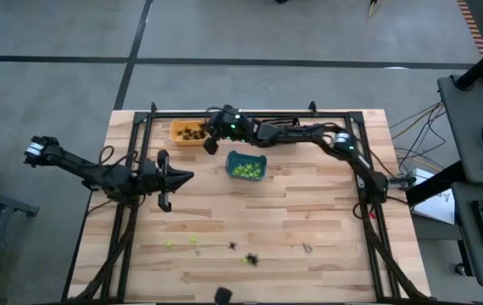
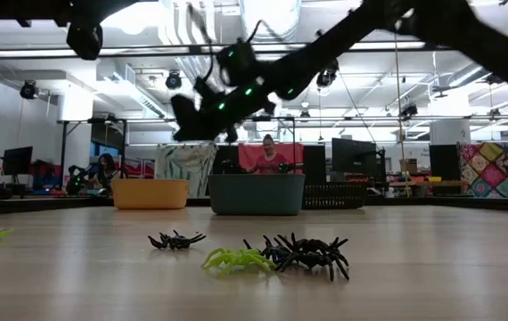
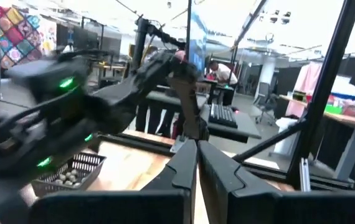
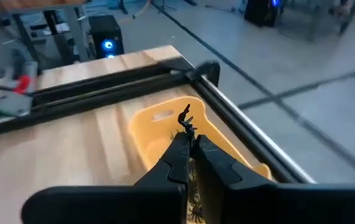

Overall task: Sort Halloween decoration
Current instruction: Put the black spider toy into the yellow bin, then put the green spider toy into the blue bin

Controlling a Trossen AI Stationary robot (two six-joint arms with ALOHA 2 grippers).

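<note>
While pinched in right jaws, black spider, above orange bin

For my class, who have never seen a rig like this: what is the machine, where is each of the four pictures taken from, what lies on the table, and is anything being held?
It is a robot with two dark jointed arms at a pale wooden table.

One picture looks straight down, one looks level across the tabletop, and one comes from each arm's wrist.

Small plastic spider trinkets, lime green and black, lie scattered near the front. At the back stand an orange plastic bin, a teal plastic bin holding green trinkets, and a black mesh basket.

The right gripper hangs over the orange bin, fingers shut on a small black spider. The left gripper waits to the left, shut and empty.
</note>
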